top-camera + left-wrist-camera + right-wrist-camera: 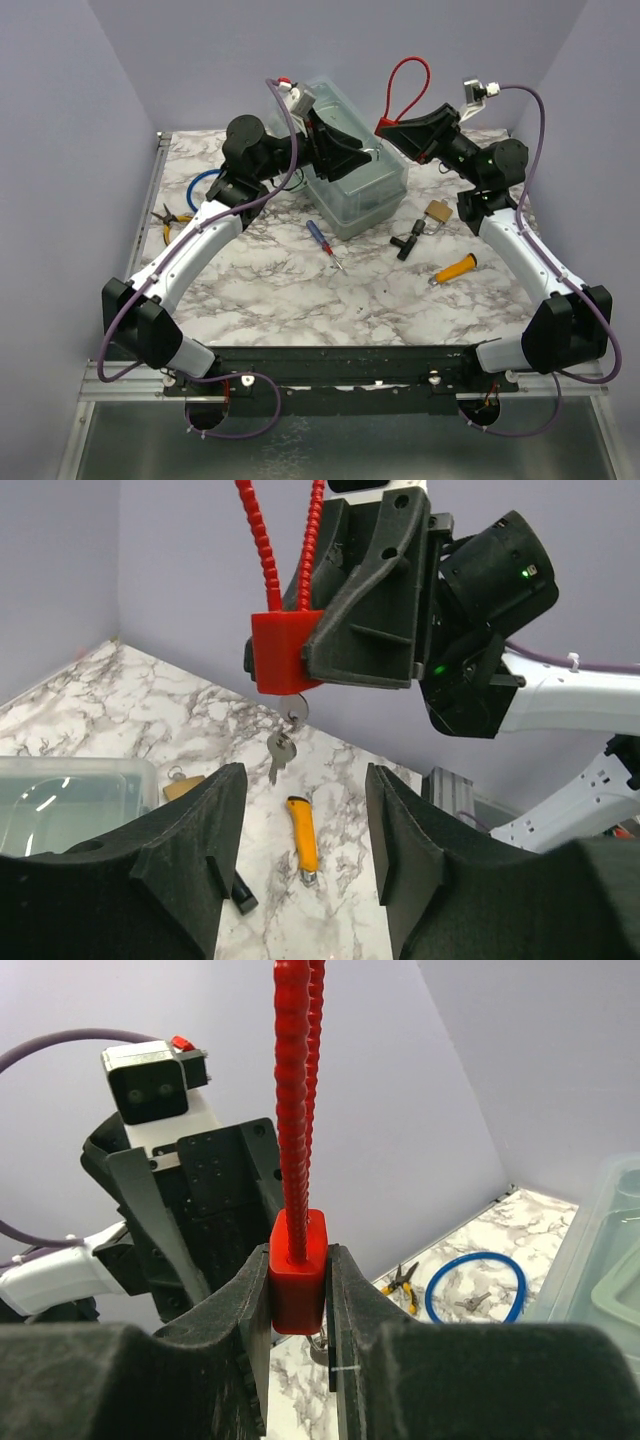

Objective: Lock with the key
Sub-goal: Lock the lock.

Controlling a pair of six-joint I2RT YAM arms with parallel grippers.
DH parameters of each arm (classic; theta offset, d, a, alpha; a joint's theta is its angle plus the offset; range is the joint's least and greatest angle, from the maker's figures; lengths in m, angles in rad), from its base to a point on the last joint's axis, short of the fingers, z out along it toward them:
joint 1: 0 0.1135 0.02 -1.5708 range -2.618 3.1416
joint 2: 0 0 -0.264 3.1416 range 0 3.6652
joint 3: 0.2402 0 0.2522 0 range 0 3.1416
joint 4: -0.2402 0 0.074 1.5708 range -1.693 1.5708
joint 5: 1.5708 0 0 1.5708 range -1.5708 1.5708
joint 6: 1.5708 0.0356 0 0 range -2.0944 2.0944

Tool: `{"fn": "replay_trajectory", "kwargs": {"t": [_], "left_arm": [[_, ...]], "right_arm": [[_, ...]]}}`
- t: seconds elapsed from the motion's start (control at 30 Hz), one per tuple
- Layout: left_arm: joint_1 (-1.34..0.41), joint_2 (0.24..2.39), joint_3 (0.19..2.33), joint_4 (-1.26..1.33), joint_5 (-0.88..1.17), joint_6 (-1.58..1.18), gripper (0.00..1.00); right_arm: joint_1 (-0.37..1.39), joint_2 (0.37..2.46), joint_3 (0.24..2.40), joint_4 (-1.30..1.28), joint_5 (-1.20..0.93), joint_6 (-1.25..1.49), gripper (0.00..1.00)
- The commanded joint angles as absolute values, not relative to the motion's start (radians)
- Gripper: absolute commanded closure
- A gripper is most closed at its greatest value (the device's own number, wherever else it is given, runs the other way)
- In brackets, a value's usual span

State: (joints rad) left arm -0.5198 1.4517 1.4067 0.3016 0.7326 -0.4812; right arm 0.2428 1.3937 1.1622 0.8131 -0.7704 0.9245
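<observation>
The small brass padlock (437, 212) lies on the marble table to the right of the clear box; the left wrist view shows part of it (186, 786) behind the left finger. My right gripper (397, 130) is shut on the body of a red cable lock (298, 1278) and holds it in the air with its ribbed red loop (405, 85) up. A silver key (281, 750) hangs from a ring under that red body. My left gripper (305, 785) is open and empty, facing the key from just below and in front of it, over the box.
A clear plastic box (360, 185) stands mid-table under both grippers. An orange-yellow tool handle (457, 268), a black T-shaped piece (407, 240) and a red-blue screwdriver (322, 238) lie in front. A blue cable ring (477, 1287) and pliers (170, 218) lie at the left.
</observation>
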Motion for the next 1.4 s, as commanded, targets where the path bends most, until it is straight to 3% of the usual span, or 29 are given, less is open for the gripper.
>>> {"fn": "replay_trajectory", "kwargs": {"t": [0.0,0.8,1.17,1.37], "left_arm": [[-0.527,1.491,1.459,0.353,0.676,-0.516,0.46],[-0.560,1.552,1.510,0.368,0.682,-0.534,0.53],[-0.560,1.545,1.490,0.382,0.731,-0.596,0.97],[-0.545,1.535,1.436,0.482,0.839,-0.741,1.00]], "right_arm": [[0.253,1.390,1.194,0.836,-0.756,0.937,1.00],[0.281,1.386,1.180,0.845,-0.764,0.943,1.00],[0.284,1.379,1.163,0.855,-0.756,0.954,1.00],[0.283,1.375,1.161,0.887,-0.758,0.980,1.00]]}}
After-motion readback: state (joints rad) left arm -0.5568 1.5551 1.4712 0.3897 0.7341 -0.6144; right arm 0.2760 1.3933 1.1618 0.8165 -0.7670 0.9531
